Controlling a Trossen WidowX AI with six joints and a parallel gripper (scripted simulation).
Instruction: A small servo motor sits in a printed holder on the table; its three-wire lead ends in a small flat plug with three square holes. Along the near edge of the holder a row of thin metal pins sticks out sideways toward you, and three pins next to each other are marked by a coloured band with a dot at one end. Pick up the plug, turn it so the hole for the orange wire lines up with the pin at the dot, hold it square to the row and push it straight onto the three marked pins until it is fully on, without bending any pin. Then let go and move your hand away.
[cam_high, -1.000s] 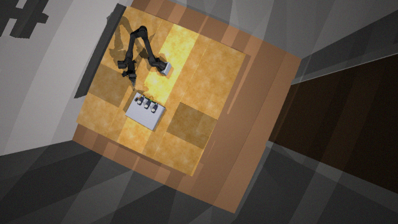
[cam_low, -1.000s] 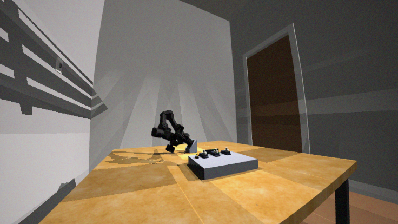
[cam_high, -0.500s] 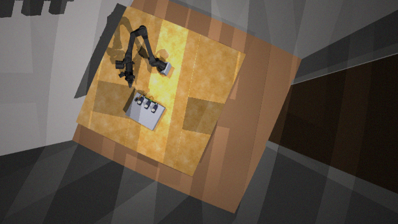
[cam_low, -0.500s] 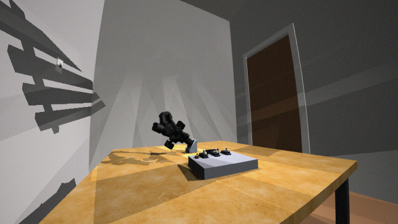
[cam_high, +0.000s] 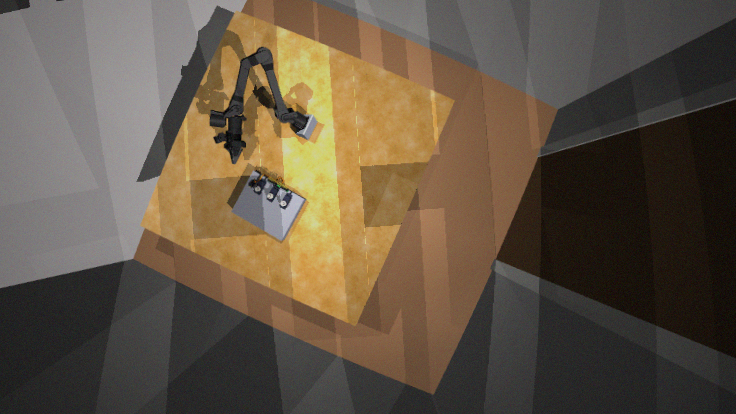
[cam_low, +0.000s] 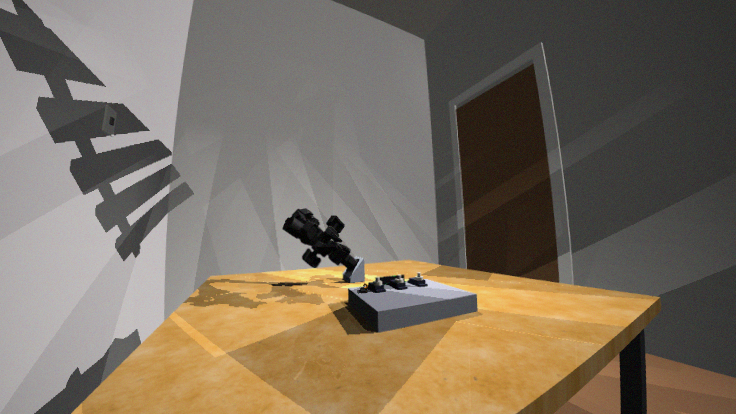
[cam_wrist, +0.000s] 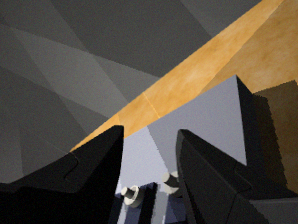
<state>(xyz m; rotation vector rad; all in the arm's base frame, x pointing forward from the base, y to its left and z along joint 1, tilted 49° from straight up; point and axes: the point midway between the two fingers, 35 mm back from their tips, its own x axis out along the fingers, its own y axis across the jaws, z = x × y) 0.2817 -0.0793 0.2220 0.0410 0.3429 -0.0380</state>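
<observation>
The grey holder (cam_high: 267, 218) (cam_low: 427, 311) (cam_wrist: 210, 115) sits on the table, with three dark servos with pale round tops, such as the middle servo (cam_high: 270, 195), along its arm-side edge. Two servo tops (cam_wrist: 131, 195) show low in the wrist view. A small orange and dark bit of lead (cam_low: 364, 286) shows at one corner of the holder. The plug, pins, coloured band and dot are too small to make out in the top and exterior views and out of the wrist view. My gripper (cam_high: 235, 160) (cam_wrist: 150, 137) is partly open, with nothing seen between its fingers. It hangs above the table, off the lead's corner of the holder.
The arm stands on a grey wedge-shaped mount (cam_high: 309, 127) (cam_low: 356, 270) on the wooden table (cam_high: 329, 267) (cam_low: 288, 370). Broad shadows and bright bands cross the table top. The far table edge shows beyond the holder in the wrist view.
</observation>
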